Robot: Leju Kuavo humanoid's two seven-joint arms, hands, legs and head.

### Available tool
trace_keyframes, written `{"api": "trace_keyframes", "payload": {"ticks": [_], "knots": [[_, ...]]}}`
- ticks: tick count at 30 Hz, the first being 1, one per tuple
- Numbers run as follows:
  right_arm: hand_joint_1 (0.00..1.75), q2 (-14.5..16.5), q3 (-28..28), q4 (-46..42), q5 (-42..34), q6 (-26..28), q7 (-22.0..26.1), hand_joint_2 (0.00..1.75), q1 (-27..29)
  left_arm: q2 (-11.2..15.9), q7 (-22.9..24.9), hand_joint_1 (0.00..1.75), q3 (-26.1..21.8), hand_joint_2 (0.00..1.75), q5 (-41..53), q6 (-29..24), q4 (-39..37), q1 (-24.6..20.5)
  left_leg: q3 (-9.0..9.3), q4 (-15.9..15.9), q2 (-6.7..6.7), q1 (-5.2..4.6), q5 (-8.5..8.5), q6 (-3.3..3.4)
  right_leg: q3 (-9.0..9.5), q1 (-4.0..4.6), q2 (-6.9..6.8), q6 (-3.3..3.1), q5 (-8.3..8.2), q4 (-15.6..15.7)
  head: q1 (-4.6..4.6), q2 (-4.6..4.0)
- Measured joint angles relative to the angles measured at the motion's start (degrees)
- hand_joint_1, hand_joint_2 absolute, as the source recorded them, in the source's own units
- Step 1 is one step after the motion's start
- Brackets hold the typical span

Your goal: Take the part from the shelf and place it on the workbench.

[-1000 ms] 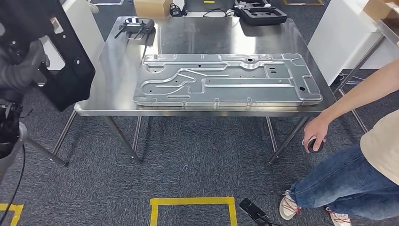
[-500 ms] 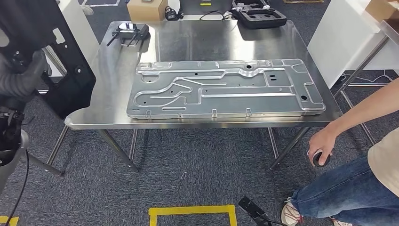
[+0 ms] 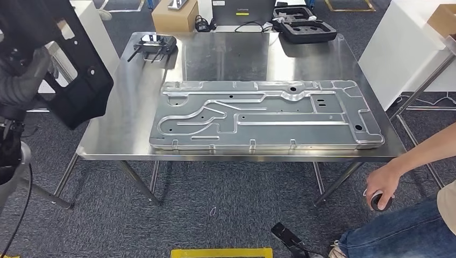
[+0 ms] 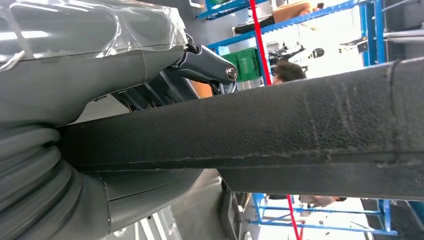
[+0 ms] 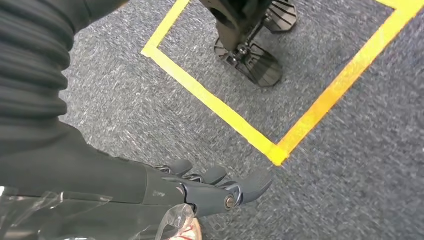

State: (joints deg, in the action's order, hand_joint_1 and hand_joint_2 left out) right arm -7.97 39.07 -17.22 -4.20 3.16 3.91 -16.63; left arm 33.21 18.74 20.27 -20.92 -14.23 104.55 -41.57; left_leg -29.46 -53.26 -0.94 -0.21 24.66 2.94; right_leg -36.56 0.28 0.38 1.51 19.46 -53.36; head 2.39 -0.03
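My view has shifted; the desk (image 3: 134,141) sits lower in frame. My left hand (image 3: 24,80) grips the black part (image 3: 70,64); my right hand (image 5: 210,187) hangs loosely spread, holding nothing, over carpet.

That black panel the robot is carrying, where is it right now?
In the head view the black panel is at the far left, gripped by the left hand and held just off the left end of the steel workbench.

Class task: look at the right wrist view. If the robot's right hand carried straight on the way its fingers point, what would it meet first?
Most likely the grey carpet. The right hand hangs with nothing in it, fingers aimed low over the floor, near the yellow tape line. Depth is unclear, so this is a judgement.
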Motion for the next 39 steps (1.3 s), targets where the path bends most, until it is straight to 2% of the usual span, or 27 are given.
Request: {"api": "trace_keyframes", "payload": {"ticks": [3, 4, 5, 8, 9, 10, 11, 13, 14, 15, 16, 18, 20, 21, 23, 24, 25, 26, 27, 29, 30, 31, 33, 34, 36, 37, 39], "knots": [[0.0, 0.07, -0.03, -0.01, 0.0, -0.16, 0.02, 1.75, -0.12, -0.14, 0.13, 1.75, 0.42, 1.75, -0.06, 0.3, 0.17, -0.72, 0.61, -0.7, 0.0, -0.04, 0.56, -0.8, 1.15, -0.02, 0.01, -0.92, 0.65, 0.57, 0.01, 0.01], [0.0, 0.09, -0.03, -0.02, 0.0, -0.16, 0.03, 1.75, -0.16, -0.15, 0.13, 1.75, 0.48, 1.75, -0.05, 0.34, 0.25, -0.96, 0.03, -2.18, 0.08, 0.0, 0.95, -0.92, 1.71, -0.09, 0.02, -1.19, 0.85, 0.71, 0.04, 0.01], [0.0, 0.11, -0.04, -0.02, 0.0, -0.16, 0.05, 1.75, -0.21, -0.16, 0.13, 1.75, 0.52, 1.75, -0.03, 0.38, 0.3, -1.17, -1.35, -4.88, 0.16, 0.06, 1.66, -1.02, 2.21, -0.16, 0.08, -1.4, 1.07, 0.86, 0.08, 0.01], [0.0, 0.17, -0.05, -0.02, 0.0, -0.19, 0.07, 1.75, -0.19, -0.18, 0.13, 1.75, 0.83, 1.75, -0.07, 0.38, 0.34, -1.16, -8.91, -16.56, 0.27, 0.2, 5.86, -1.34, 3.26, -0.22, 0.3, -1.72, 2.12, 0.92, 0.14, 0.01], [0.0, 0.2, -0.06, -0.02, 0.01, -0.23, 0.07, 1.75, -0.11, -0.2, 0.14, 1.75, 0.99, 1.75, -0.19, 0.39, 0.34, -0.98, -10.8, -18.52, 0.28, 0.27, 6.72, -1.52, 3.72, -0.22, 0.38, -1.72, 2.58, 0.91, 0.14, 0.01], [0.0, 0.27, -0.07, -0.02, 0.02, -0.3, 0.08, 1.75, -0.02, -0.23, 0.14, 1.75, 1.15, 1.75, -0.38, 0.39, 0.34, -0.87, -11.63, -18.27, 0.31, 0.38, 6.44, -1.75, 4.33, -0.23, 0.47, -1.66, 3.09, 0.89, 0.15, 0.01], [0.0, 0.36, -0.08, -0.02, 0.04, -0.37, 0.1, 1.75, 0.04, -0.25, 0.12, 1.75, 1.25, 1.75, -0.6, 0.4, 0.34, -0.89, -11.35, -15.74, 0.37, 0.53, 4.74, -1.99, 5.08, -0.25, 0.55, -1.56, 3.67, 0.89, 0.15, 0.01], [0.0, 0.61, -0.09, -0.02, 0.09, -0.43, 0.16, 1.75, 0.06, -0.31, 0.03, 1.75, 1.39, 1.75, -0.92, 0.4, 0.34, -1.15, -9.1, -6.73, 0.68, 0.81, -1.62, -2.37, 6.77, -0.28, 0.7, -1.16, 5.0, 0.83, 0.17, 0.0], [0.0, 0.73, -0.1, -0.02, 0.12, -0.44, 0.2, 1.75, 0.02, -0.36, -0.05, 1.75, 1.48, 1.75, -0.96, 0.41, 0.33, -1.31, -7.99, -3.03, 0.82, 0.8, -3.99, -2.25, 7.38, -0.27, 0.78, -0.86, 5.63, 0.82, 0.19, 0.0], [0.0, 0.83, -0.11, -0.02, 0.14, -0.44, 0.23, 1.75, -0.05, -0.43, -0.12, 1.75, 1.58, 1.75, -0.98, 0.44, 0.34, -1.41, -7.29, -0.66, 0.87, 0.67, -5.53, -2.01, 7.84, -0.24, 0.8, -0.5, 6.26, 0.84, 0.2, 0.01], [0.0, 0.91, -0.15, -0.02, 0.16, -0.45, 0.25, 1.75, -0.09, -0.5, -0.15, 1.75, 1.7, 1.75, -1.0, 0.46, 0.34, -1.48, -6.97, 0.28, 0.85, 0.52, -5.77, -1.57, 8.07, -0.2, 0.81, -0.14, 6.59, 0.63, 0.17, 0.01], [0.0, 1.0, -0.26, -0.03, 0.22, -0.48, 0.3, 1.75, -0.18, -0.62, -0.19, 1.75, 1.83, 1.75, -1.02, 0.5, 0.36, -1.72, -6.02, 0.31, 0.61, 0.43, -5.06, -0.56, 8.35, -0.3, 0.66, 0.49, 7.09, -0.11, 0.08, 0.02], [0.0, 1.19, -0.44, -0.05, 0.31, -0.51, 0.35, 1.75, -0.25, -0.7, -0.27, 1.75, 1.91, 1.75, -1.03, 0.54, 0.36, -2.15, -4.68, 0.35, 0.56, 0.53, -4.25, 0.33, 6.68, -0.44, 0.41, 0.92, 7.59, -4.14, -0.07, 0.01], [0.0, 1.32, -0.54, -0.06, 0.34, -0.51, 0.35, 1.75, -0.27, -0.76, -0.3, 1.75, 1.99, 1.75, -1.05, 0.56, 0.36, -2.29, -4.03, 0.36, 0.57, 0.53, -3.77, 0.62, 4.46, -0.52, 0.29, 1.12, 8.29, -7.88, -0.15, 0.02], [0.0, 1.62, -0.66, -0.07, 0.36, -0.55, 0.37, 1.75, -0.21, -0.89, -0.35, 1.75, 2.21, 1.75, -1.08, 0.57, 0.35, -2.36, -2.7, 0.36, 0.57, 0.43, -2.57, 0.93, -1.38, -0.59, 0.19, 1.44, 10.95, -15.95, -0.31, 0.01], [0.0, 1.71, -0.71, -0.07, 0.37, -0.56, 0.36, 1.75, -0.1, -0.96, -0.36, 1.75, 2.32, 1.75, -1.09, 0.58, 0.34, -2.33, -1.93, 0.36, 0.5, 0.4, -1.89, 0.96, -3.8, -0.59, 0.18, 1.56, 12.38, -18.34, -0.31, 0.01], [0.0, 1.79, -0.76, -0.07, 0.38, -0.57, 0.35, 1.75, 0.04, -1.0, -0.36, 1.75, 2.4, 1.75, -1.09, 0.59, 0.34, -2.31, -1.05, 0.36, 0.41, 0.39, -1.16, 0.94, -5.31, -0.58, 0.17, 1.57, 13.1, -18.76, -0.33, 0.01], [0.0, 1.83, -0.83, -0.07, 0.38, -0.58, 0.34, 1.75, 0.13, -1.03, -0.37, 1.75, 2.45, 1.75, -1.1, 0.61, 0.34, -2.3, -0.05, 0.36, 0.32, 0.41, -0.37, 0.86, -5.77, -0.56, 0.16, 1.51, 12.56, -17.1, -0.34, 0.01], [0.0, 1.85, -0.91, -0.07, 0.37, -0.6, 0.33, 1.75, 0.19, -1.06, -0.38, 1.75, 2.49, 1.75, -1.14, 0.62, 0.34, -2.29, 1.03, 0.37, 0.26, 0.42, 0.47, 0.73, -5.36, -0.5, 0.15, 1.35, 10.33, -13.59, -0.35, 0.01], [0.0, 1.85, -1.04, -0.05, 0.34, -0.68, 0.33, 1.75, 0.28, -1.09, -0.44, 1.75, 2.56, 1.75, -1.42, 0.6, 0.32, -2.24, 2.89, 0.36, 0.16, 0.33, 2.17, 0.32, -3.65, -0.21, 0.11, 0.68, 2.45, -4.71, -0.36, 0.01], [0.0, 1.85, -1.09, -0.04, 0.33, -0.72, 0.29, 1.75, 0.34, -1.12, -0.46, 1.75, 2.62, 1.75, -1.57, 0.58, 0.3, -2.21, 3.5, 0.47, 0.09, 0.21, 3.0, 0.01, -2.94, -0.04, 0.12, 0.34, -0.73, -1.63, -0.34, 0.01], [0.0, 1.86, -1.12, -0.03, 0.33, -0.77, 0.27, 1.75, 0.39, -1.14, -0.49, 1.75, 2.67, 1.75, -1.7, 0.58, 0.27, -2.18, 4.06, 0.43, 0.01, 0.1, 3.48, -0.31, -2.52, 0.02, 0.14, -0.02, -2.43, 0.01, -0.33, 0.02], [0.0, 1.97, -1.2, -0.03, 0.33, -0.81, 0.26, 1.75, 0.36, -1.18, -0.55, 1.75, 2.63, 1.75, -1.77, 0.58, 0.24, -2.35, 4.29, -0.51, -0.08, 0.02, 3.63, -0.85, -1.67, 0.02, 0.1, -0.62, -2.1, 0.42, -0.3, 0.01], [0.0, 2.07, -1.25, -0.03, 0.34, -0.86, 0.32, 1.75, 0.28, -1.2, -0.6, 1.75, 2.55, 1.75, -1.85, 0.58, 0.24, -2.46, 3.65, -2.35, -0.02, 0.09, 3.18, -1.04, -1.13, -0.03, 0.09, -1.02, -1.61, 0.5, -0.28, 0.01], [0.0, 2.22, -1.35, -0.03, 0.38, -0.93, 0.4, 1.75, 0.13, -1.22, -0.67, 1.75, 2.41, 1.75, -2.03, 0.56, 0.23, -2.61, -0.22, -8.7, 0.12, 0.27, 3.2, -1.28, 0.06, -0.02, 0.18, -1.61, -0.59, 0.53, -0.16, 0.01], [0.0, 2.26, -1.39, -0.03, 0.4, -0.95, 0.43, 1.75, 0.1, -1.24, -0.68, 1.75, 2.44, 1.75, -2.11, 0.56, 0.21, -2.53, -2.84, -12.41, 0.18, 0.34, 4.17, -1.41, 0.65, 0.0, 0.26, -1.82, 0.08, 0.53, -0.11, 0.01], [0.0, 2.31, -1.45, -0.02, 0.44, -1.03, 0.44, 1.75, 0.18, -1.26, -0.67, 1.75, 2.55, 1.75, -2.16, 0.55, 0.11, -2.19, -7.61, -17.17, 0.2, 0.43, 7.94, -1.63, 2.11, 0.04, 0.53, -1.9, 1.51, 0.51, -0.06, 0.01]]}}
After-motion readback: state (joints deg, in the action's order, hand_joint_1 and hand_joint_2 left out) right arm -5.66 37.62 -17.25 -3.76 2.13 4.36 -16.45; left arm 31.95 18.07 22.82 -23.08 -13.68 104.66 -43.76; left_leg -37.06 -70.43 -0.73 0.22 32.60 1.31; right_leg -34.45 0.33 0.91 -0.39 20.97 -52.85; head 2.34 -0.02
